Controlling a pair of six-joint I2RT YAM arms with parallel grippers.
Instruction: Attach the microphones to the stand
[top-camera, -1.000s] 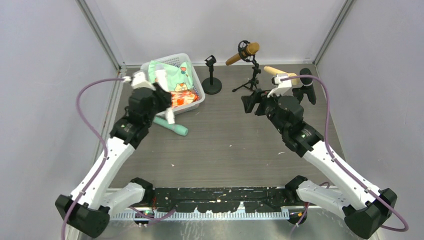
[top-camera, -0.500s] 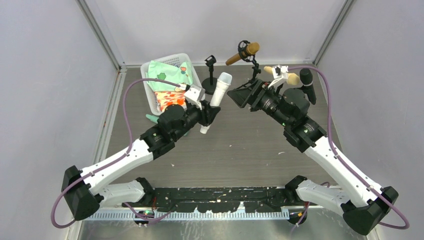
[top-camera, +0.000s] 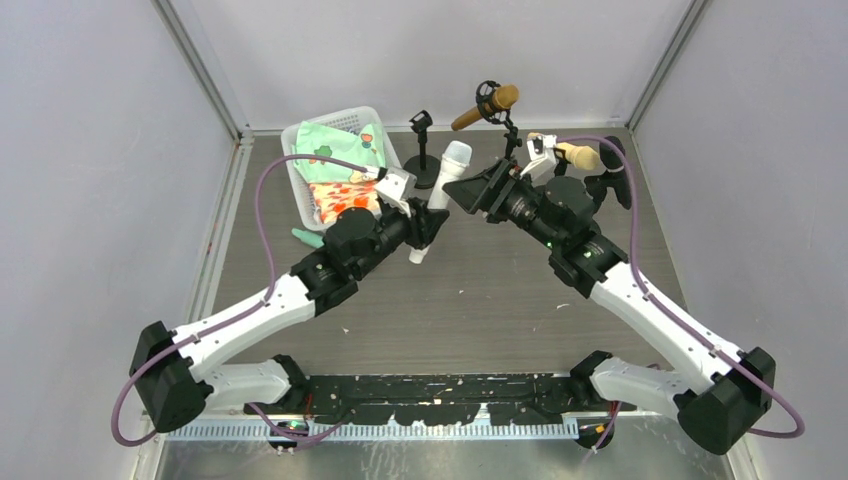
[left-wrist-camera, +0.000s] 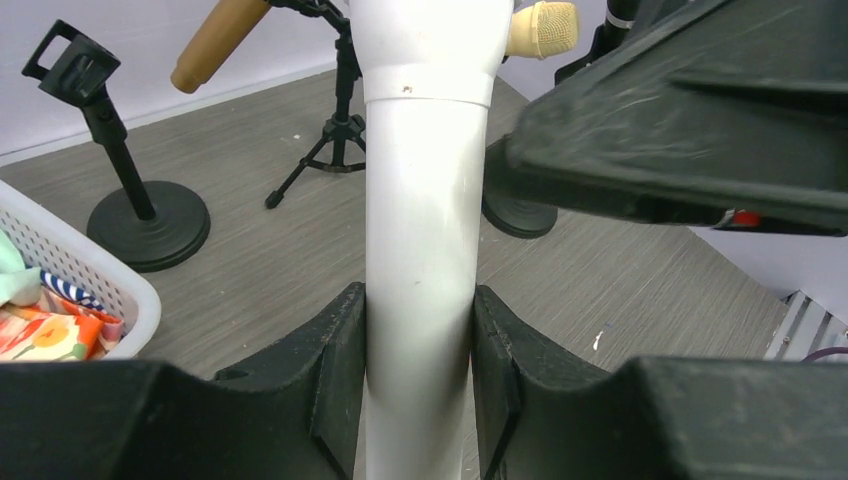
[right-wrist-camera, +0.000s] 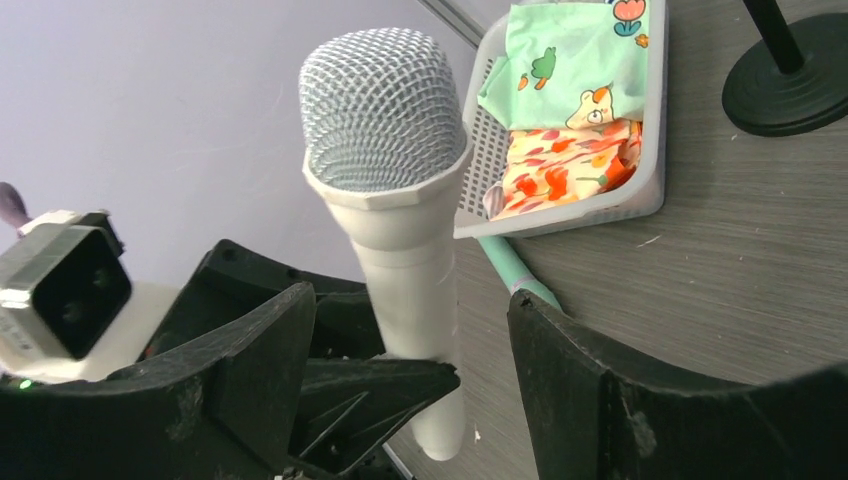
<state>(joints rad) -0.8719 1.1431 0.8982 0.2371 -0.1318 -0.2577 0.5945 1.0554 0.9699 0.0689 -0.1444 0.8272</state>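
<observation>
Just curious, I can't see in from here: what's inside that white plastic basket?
The white plastic basket holds a mint-green cloth printed with cartoon animals and an orange flowered cloth. Anything beneath them is covered.

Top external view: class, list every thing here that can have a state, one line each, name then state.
white microphone, held off the table, head up
left hand, shut on white microphone's body
right hand, open, fingertips beside its body, just below the head
brown microphone, clipped in tripod stand
round-base stand, clip empty
mint green microphone, lying on table by basket
cream microphone, mount hidden
</observation>
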